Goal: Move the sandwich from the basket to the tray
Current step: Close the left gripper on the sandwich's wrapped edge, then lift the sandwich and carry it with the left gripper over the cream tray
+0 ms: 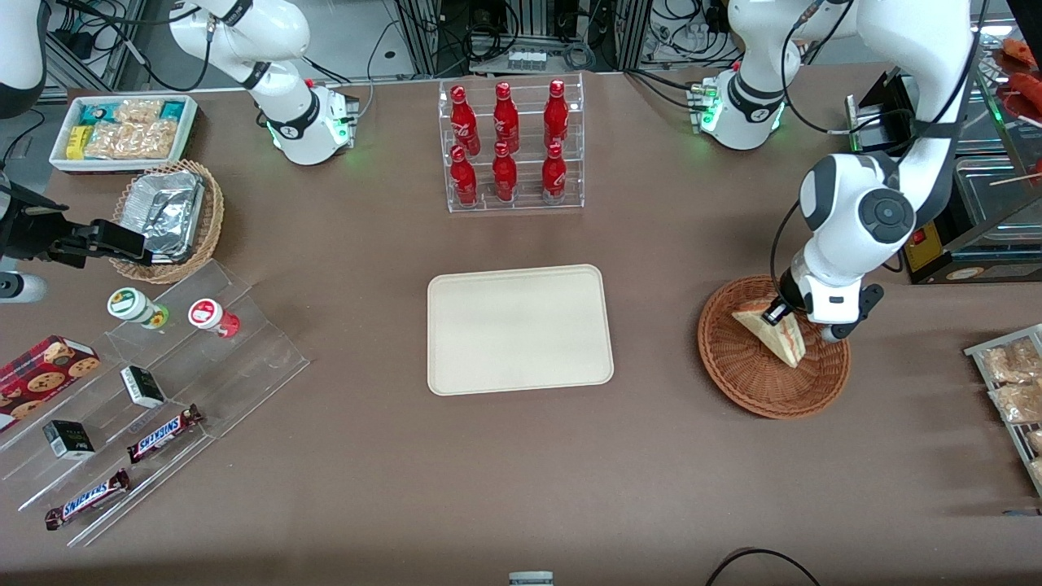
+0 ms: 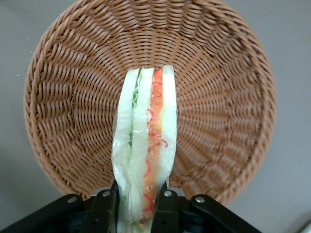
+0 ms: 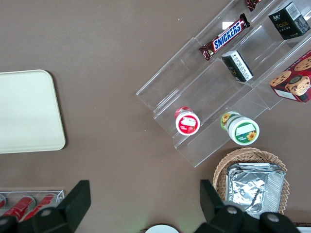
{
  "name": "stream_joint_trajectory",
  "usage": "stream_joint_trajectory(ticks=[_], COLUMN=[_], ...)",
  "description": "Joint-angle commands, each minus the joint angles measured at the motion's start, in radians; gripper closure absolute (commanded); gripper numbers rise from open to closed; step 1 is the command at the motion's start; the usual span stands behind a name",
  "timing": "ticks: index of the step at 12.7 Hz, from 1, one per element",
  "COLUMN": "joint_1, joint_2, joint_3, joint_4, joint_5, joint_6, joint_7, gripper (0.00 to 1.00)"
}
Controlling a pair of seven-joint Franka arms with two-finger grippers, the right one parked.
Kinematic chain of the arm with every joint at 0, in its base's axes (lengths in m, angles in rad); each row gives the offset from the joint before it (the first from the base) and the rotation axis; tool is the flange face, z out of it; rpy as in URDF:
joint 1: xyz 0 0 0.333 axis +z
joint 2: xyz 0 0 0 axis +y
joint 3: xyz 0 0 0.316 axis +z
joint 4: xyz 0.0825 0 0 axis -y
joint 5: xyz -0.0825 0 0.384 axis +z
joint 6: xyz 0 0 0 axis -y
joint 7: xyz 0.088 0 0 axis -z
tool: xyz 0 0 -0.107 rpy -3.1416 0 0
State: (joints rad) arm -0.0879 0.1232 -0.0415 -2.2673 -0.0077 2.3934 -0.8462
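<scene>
The sandwich [image 1: 773, 332] is a pale bread wedge with red, orange and green filling [image 2: 146, 145]. My left gripper [image 1: 777, 313] is shut on one end of it, one black finger [image 2: 104, 208] pressing each bread face. The wedge hangs over the inside of the reddish-brown wicker basket [image 1: 749, 378], whose woven floor [image 2: 218, 107] fills the wrist view. The cream tray [image 1: 518, 328] lies bare at the table's middle, apart from the basket, toward the parked arm's end.
A clear rack of red bottles [image 1: 509, 146] stands farther from the front camera than the tray. Snack packets on a rack [image 1: 1013, 382] lie at the working arm's end. An acrylic step display with candy bars [image 1: 163, 431] and a tan basket with foil container [image 1: 167, 213] sit toward the parked arm's end.
</scene>
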Motion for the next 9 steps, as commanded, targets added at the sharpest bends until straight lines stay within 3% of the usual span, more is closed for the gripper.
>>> stream_joint_trajectory(ticks=[1,4,9], joint_1=[-0.013,-0.013,-0.015], joint_2=[-0.001,0.032,0.082], joint_3=[-0.029,-0.093,-0.224], joint_4=[0.142,0.264,0.339], joint_5=[-0.003,-0.001,0.000], joint_6=[-0.197,-0.313,-0.322], joint_7=[-0.008,-0.005,-0.005], gripper=[1.00,1.00,1.00])
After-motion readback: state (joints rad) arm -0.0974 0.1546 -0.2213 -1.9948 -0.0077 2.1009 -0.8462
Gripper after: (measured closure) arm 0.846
